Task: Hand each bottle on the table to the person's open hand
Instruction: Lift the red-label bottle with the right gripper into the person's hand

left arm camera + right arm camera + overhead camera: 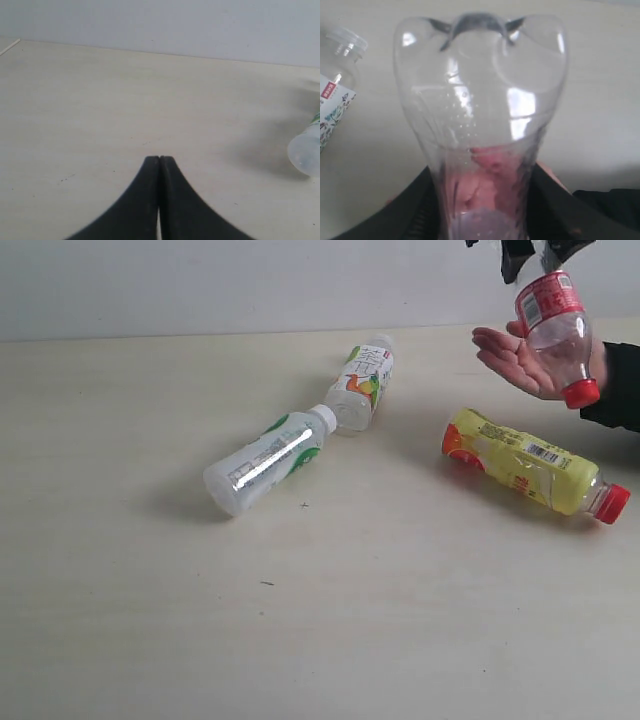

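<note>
Here the right tool (533, 256) grips a red-capped bottle (553, 330) over the open hand (518, 362), left tool (159, 165) closed above bare table (100, 100).

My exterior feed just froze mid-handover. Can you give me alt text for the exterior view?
The right gripper holds a clear bottle, red cap down, at the person's open hand. Three more bottles lie on the table: a yellow one near the hand, and two white-capped ones close together near the middle.
</note>
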Tool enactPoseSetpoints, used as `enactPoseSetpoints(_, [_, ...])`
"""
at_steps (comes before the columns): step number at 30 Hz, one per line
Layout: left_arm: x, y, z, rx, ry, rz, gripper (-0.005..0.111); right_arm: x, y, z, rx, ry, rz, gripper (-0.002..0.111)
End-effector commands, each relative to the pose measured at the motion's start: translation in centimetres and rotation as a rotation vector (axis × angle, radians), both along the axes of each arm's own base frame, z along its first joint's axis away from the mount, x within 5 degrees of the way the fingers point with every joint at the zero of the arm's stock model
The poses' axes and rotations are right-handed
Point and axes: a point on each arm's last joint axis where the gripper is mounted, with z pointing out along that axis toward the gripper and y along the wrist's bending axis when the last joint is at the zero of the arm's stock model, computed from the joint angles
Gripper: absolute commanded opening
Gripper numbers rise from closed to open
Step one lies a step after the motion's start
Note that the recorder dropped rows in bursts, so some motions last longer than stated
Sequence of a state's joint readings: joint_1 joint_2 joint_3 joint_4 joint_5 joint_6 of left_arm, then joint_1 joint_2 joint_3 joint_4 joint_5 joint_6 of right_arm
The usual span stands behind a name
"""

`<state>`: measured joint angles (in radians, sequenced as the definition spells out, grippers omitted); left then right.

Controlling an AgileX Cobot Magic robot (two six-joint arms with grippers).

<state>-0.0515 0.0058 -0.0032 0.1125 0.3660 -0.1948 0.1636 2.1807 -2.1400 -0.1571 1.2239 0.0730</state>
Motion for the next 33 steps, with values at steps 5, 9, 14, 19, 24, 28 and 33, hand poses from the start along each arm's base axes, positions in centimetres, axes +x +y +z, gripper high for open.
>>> enactPoseSetpoints(5, [0.0,0.0,0.0,0.001,-0.009,-0.001,0.0,0.8,-0.6,-1.8,-0.068,0.022,-0.011,0.0])
enactPoseSetpoints(9, [0.0,0.0,0.0,0.001,-0.009,-0.001,0.0,1.1,-0.6,-2.6,-0.078,0.037,-0.01,0.0])
enactPoseSetpoints(14, [0.0,0.0,0.0,0.001,-0.009,-0.001,0.0,1.3,-0.6,-3.4,-0.079,0.053,-0.01,0.003])
enactPoseSetpoints(19, [0.0,0.0,0.0,0.001,-0.009,-0.001,0.0,1.3,-0.6,-3.4,-0.079,0.054,-0.01,0.013])
enactPoseSetpoints(24, [0.0,0.0,0.0,0.001,-0.009,-0.001,0.0,1.3,-0.6,-3.4,-0.079,0.054,-0.01,0.026])
enactPoseSetpoints(28, [0.0,0.0,0.0,0.001,-0.009,-0.001,0.0,1.3,-0.6,-3.4,-0.079,0.054,-0.01,0.042])
enactPoseSetpoints(33, [0.0,0.0,0.0,0.001,-0.009,-0.001,0.0,1.3,-0.6,-3.4,-0.079,0.054,-0.01,0.066])
